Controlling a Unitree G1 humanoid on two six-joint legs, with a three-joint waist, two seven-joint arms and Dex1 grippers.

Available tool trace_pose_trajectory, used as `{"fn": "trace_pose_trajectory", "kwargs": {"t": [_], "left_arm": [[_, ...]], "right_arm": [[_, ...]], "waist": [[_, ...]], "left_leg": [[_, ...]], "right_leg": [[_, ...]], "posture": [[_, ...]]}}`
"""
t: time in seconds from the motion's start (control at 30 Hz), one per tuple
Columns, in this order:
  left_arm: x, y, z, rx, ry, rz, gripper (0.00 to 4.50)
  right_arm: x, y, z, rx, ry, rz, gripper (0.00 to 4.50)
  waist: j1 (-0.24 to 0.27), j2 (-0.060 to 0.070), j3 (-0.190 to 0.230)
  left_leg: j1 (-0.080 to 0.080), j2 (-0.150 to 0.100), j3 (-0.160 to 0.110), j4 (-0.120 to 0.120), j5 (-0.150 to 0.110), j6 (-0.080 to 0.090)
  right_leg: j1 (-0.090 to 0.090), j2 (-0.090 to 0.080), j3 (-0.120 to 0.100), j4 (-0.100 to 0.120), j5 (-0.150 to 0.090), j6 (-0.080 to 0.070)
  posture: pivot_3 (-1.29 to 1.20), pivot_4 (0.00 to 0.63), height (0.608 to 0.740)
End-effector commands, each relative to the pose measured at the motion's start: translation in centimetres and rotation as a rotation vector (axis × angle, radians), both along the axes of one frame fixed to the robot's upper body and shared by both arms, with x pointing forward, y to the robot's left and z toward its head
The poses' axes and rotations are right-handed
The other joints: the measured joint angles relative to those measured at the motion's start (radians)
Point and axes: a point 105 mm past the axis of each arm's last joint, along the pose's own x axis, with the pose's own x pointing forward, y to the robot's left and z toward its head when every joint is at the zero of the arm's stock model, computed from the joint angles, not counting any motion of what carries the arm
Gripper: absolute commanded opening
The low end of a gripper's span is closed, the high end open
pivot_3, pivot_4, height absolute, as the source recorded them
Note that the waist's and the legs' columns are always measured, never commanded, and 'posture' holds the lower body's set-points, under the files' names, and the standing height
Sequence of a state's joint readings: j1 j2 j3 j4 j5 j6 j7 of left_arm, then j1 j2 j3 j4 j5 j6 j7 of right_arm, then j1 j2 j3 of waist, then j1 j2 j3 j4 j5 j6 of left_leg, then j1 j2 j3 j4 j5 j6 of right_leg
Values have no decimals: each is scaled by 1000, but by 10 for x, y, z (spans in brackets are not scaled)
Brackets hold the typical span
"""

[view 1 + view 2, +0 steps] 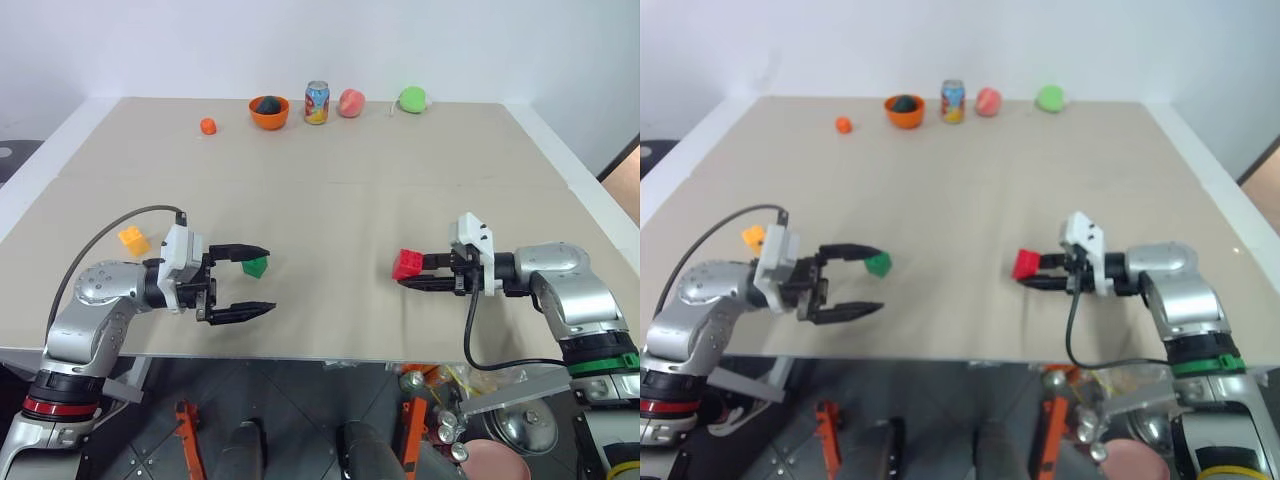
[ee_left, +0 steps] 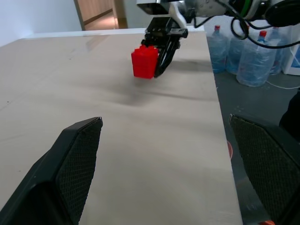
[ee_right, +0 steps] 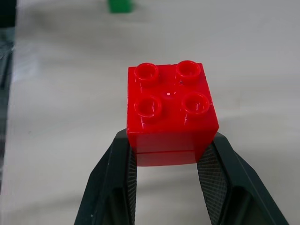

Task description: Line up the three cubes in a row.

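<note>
Clamping the red cube (image 3: 171, 112) by its two side faces, the right hand (image 1: 428, 274) carried it clear of the table (image 1: 340, 190), studs facing up, as the right wrist view showed; the grip on opposite flat sides appeared chosen to keep the block square to the fingers (image 3: 114, 185) so it could be set down without twisting. The hand pointed inward toward the middle of the table, which suggested the red cube was being brought toward the other two rather than left on the right side. The green cube (image 1: 256, 266) rested on the table on the left side, just beyond the tip of the far finger of the left hand (image 1: 245, 285), and the yellow cube (image 1: 133, 240) rested farther left, behind that hand's wrist and apart from the green one. The left hand stood with its fingers spread wide and nothing between them, aimed across the table toward the right hand; it gripped neither cube and looked parked clear of the green one. Judged from this layout, the row was not yet formed: green and yellow sat near each other while red hung well apart from them. A bowl (image 1: 269, 112), a can (image 1: 317, 102) and a few round items lay along the far edge, outside the working area.
</note>
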State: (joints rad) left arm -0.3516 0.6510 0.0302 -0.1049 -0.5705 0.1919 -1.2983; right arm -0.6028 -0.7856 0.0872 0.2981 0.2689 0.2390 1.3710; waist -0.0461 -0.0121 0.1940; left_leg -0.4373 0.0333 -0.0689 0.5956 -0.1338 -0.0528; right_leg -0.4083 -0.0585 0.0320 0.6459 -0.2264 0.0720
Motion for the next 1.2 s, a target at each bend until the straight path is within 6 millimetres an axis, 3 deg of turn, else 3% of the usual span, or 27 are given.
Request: {"fn": "trace_pose_trajectory", "kwargs": {"t": [0.03,0.57,1.2], "left_arm": [[-3,6,9,11,-49,-4,4500],[-12,8,6,20,-33,4,4500],[-14,13,5,19,-26,43,4500]], "right_arm": [[2,5,5,-32,-35,64,1229],[12,25,-11,-118,-38,224,1229],[19,23,-24,-167,-13,251,1229]], "waist": [[0,0,0],[0,0,0],[0,0,0]], "left_leg": [[0,0,0,0,0,0],[0,0,0,0,0,0],[0,0,0,0,0,-1]], "right_leg": [[0,0,0,0,0,0],[0,0,0,0,0,0],[0,0,0,0,0,0]], "posture": [[0,150,740],[0,150,740],[0,150,740]]}}
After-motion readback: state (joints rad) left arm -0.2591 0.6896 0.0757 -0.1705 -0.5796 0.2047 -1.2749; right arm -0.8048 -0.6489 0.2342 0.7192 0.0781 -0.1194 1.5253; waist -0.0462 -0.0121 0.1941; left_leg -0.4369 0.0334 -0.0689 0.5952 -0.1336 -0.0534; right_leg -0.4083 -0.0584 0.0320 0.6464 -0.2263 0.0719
